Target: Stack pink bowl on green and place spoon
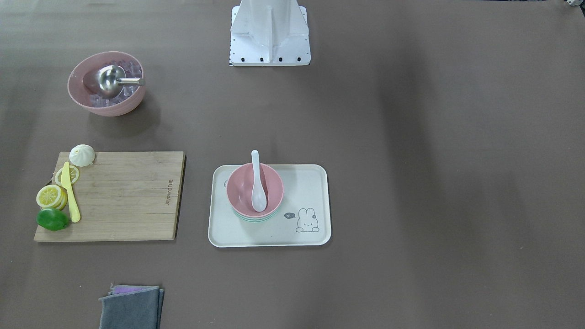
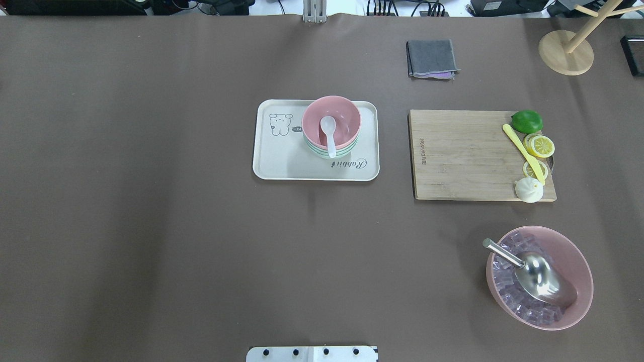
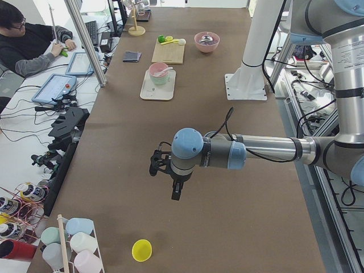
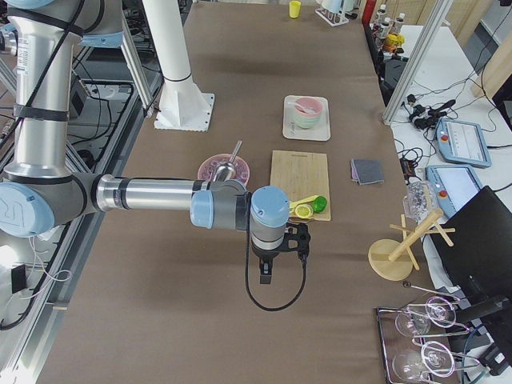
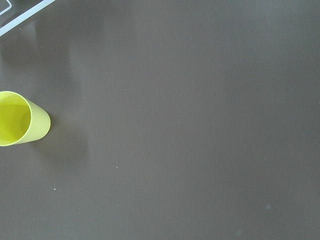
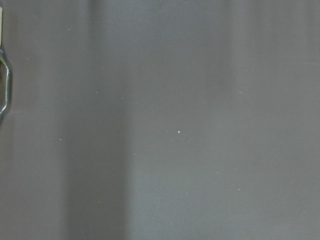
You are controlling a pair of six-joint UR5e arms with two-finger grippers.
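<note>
The pink bowl [image 1: 240,186] sits nested in the green bowl [image 1: 254,220], whose side shows beneath it. The stack stands on a cream tray [image 1: 313,183] near the middle of the table [image 1: 411,183]. A white spoon [image 1: 257,194] lies inside the pink bowl, scoop end on the bottom and handle leaning over the rim.

The left gripper [image 3: 176,192] hangs over bare table, fingers pointing down. It appears only in the side view, so I cannot tell whether its fingers are apart or together. The tray and its bowls lie well away from these fingers, far up the table. A yellow cup [image 5: 20,119] stands near them, toward the table's end, with only its own yellow wall showing inside.

The right gripper [image 4: 266,274] also points down over bare table. Whether its fingers are parted or closed cannot be told either. Close beyond these fingers lies a wooden cutting board [image 1: 123,196] with a lime [image 1: 53,220], lemon slices [image 1: 49,196] and a yellow knife [image 1: 70,193] at the end nearest them. Beside the board stands a large pink bowl [image 1: 114,108] holding clear ice cubes [image 1: 132,69] and a metal scoop [image 1: 109,81]. The stacked bowls are farther off, well apart from these fingers.
</note>
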